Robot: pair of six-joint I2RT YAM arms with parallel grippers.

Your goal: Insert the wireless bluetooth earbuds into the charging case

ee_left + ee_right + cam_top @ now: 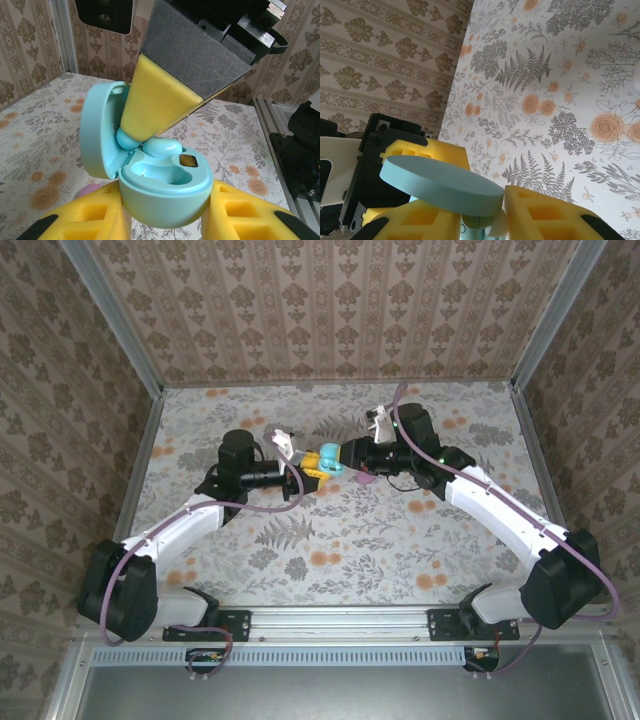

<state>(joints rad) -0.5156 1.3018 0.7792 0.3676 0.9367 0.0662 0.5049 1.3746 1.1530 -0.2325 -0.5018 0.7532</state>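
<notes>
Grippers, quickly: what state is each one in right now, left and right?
Left gripper: closed on the teal charging case.
Right gripper: tips at the case's opening; mostly shut; whether it is moving cannot be told.

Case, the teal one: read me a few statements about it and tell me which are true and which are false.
1. The case has its lid open. True.
2. The case lies flat on the table. False: it is held up above the table.
3. The left hand grips the case between its yellow fingers. True.
4. The case is empty inside. False: a teal earbud sits in it.
</notes>
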